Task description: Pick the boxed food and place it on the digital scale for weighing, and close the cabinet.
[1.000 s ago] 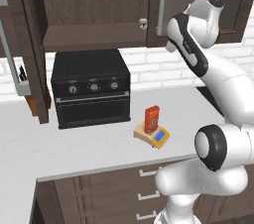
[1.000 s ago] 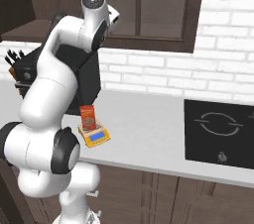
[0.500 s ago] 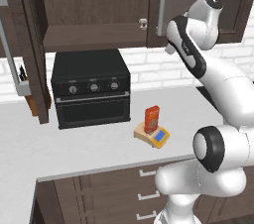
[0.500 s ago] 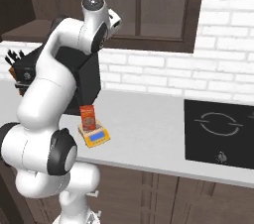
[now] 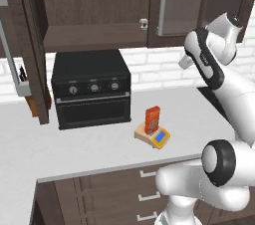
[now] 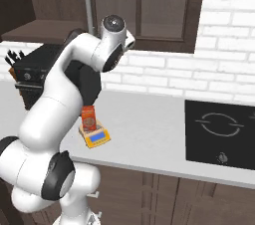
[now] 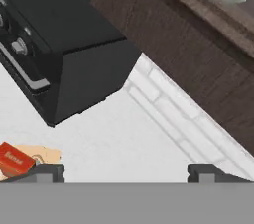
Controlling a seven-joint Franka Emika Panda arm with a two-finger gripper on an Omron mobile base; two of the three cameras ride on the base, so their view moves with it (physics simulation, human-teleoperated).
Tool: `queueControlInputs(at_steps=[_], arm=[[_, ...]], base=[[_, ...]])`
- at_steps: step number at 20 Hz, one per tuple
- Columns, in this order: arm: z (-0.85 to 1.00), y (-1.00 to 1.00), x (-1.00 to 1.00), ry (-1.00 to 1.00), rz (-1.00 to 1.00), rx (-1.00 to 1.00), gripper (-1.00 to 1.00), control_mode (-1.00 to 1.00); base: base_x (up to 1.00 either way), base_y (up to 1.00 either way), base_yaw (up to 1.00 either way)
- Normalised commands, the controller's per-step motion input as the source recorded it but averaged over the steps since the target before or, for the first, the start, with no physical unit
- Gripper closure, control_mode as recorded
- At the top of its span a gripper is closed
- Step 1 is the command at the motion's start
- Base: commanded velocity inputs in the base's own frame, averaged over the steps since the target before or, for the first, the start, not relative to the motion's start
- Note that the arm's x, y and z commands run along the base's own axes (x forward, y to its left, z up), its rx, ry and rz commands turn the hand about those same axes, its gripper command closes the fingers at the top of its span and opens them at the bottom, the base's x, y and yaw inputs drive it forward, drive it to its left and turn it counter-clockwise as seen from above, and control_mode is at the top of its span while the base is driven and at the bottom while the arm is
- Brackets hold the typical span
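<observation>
Well below the spread, empty fingers [image 7: 47, 172] sits the boxed food [image 7: 15, 160].

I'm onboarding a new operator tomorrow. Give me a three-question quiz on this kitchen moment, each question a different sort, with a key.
1. True or false: the boxed food stands on the digital scale.
2. Multiple choice: left of the scale on the counter is a) a kettle b) a black toaster oven c) a sink.
3. Fill in: the gripper has its jaws ____, holding nothing.

Key:
1. True; it stands upright on the plate.
2. b
3. open; the cabinet door at the far left stands open.
</observation>
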Motion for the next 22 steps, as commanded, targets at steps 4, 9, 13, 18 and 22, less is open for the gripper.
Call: queueControlInputs(at_steps=[4, 9, 13, 18, 22], arm=[[0.48, -0.02, -1.0, -0.41, -0.01, -0.1, -1.0, -1.0], [0.14, 0.18, -0.77, -0.18, 0.0, -0.08, -1.0, -1.0], [-0.08, 0.07, -0.27, -0.07, 0.0, -0.09, -1.0, -1.0], [0.2, 0.62, -0.81, -0.51, 0.0, -0.36, -1.0, -1.0], [0.32, 0.79, -0.53, -0.44, 0.0, -0.4, -1.0, -1.0]], base=[[0.0, 0.0, 0.0], [0.0, 0.0, 0.0], [0.0, 0.0, 0.0], [0.0, 0.0, 0.0], [0.0, 0.0, 0.0]])
